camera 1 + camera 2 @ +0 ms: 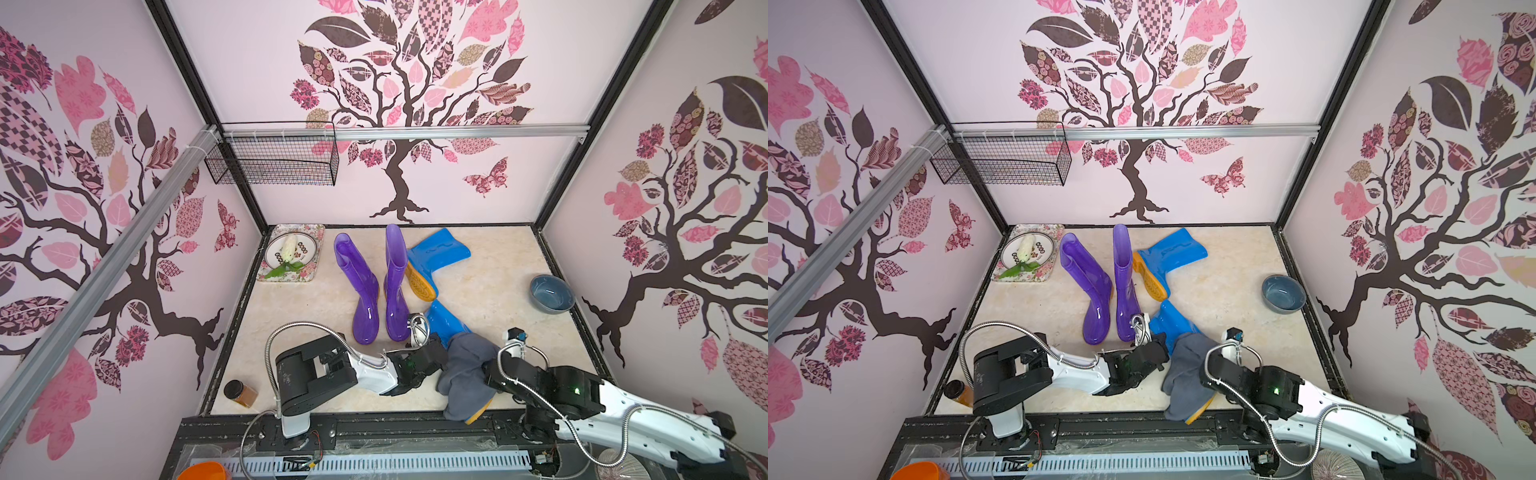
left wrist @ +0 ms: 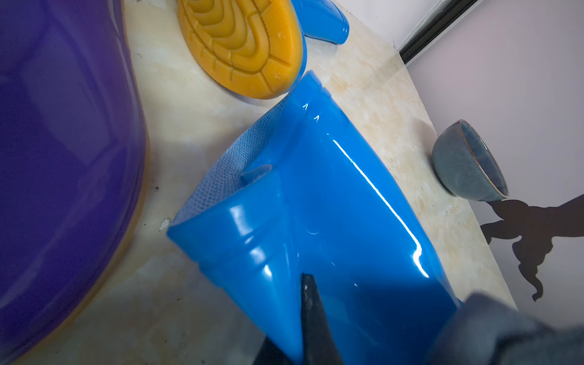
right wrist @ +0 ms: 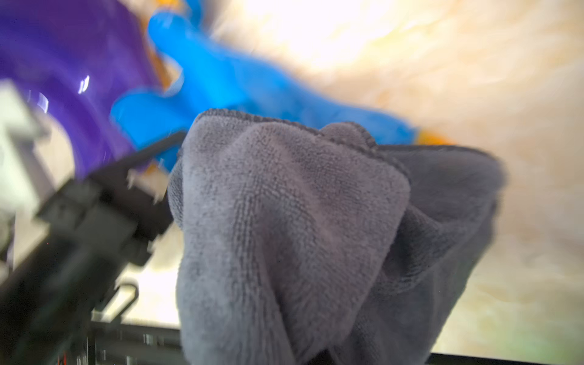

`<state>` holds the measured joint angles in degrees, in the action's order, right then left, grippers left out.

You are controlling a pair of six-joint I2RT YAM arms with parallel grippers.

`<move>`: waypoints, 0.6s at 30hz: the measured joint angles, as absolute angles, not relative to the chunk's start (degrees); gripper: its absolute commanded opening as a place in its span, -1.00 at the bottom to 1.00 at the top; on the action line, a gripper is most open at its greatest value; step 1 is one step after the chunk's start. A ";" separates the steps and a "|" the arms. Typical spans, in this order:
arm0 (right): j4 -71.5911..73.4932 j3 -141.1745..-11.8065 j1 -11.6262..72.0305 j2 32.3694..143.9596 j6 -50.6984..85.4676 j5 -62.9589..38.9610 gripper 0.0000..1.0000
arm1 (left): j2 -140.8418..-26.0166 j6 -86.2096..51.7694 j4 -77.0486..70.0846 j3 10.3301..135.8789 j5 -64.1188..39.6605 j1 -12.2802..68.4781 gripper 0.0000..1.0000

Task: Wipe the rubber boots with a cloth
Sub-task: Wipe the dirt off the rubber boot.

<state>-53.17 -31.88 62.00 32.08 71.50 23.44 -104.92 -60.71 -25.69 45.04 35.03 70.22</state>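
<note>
At the near edge of the table (image 1: 519, 266), the right gripper (image 1: 489, 369) is closed on the cloth (image 1: 465, 365), with its fingers buried in the fabric. The cloth drapes over the foot end of the near blue boot (image 1: 446, 324), which lies on its side. The left gripper (image 1: 438, 343) is pinched narrow on the shaft wall of this boot, near its opening. Beyond, the two purple boots (image 1: 365, 291) stand upright side by side, and the far blue boot (image 1: 436, 253) lies on its side just beside them, with its sole toward the near boot.

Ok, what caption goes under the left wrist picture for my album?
Left gripper pinching a shiny blue boot lying beside a purple boot.
</note>
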 measured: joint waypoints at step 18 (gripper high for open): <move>-28.67 -38.44 45.71 56.03 46.15 9.50 -1.00 | -105.08 -60.53 -30.22 42.85 37.43 75.75 -1.00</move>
<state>-28.67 -38.44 45.71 56.03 46.15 9.50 -105.08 -60.53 -30.22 42.85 37.43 75.75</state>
